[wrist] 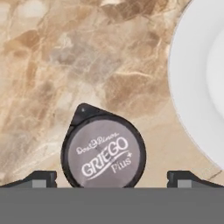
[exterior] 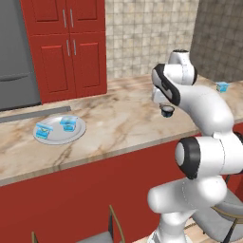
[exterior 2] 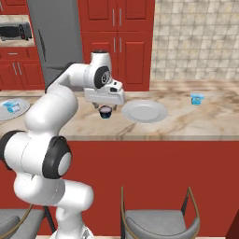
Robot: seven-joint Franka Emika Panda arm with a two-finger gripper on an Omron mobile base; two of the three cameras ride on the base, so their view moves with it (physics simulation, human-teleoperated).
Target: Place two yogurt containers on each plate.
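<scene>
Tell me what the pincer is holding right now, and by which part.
Nothing. The pincer is open, its tips standing apart from the dark Griego cup between them.

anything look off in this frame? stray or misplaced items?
One oddity: the dark yogurt cup labelled Griego, between the open gripper fingers, differs from the light-blue tubs. One plate holds two tubs; the other plate is bare, and a lone blue tub sits far along the counter.

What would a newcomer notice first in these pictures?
First the big white arm, its hand poised over a dark yogurt cup with a grey "Griego" lid, on the marble counter beside an empty plate. Then, far left, a second plate with two blue tubs, and one more blue tub alone at the right.
</scene>
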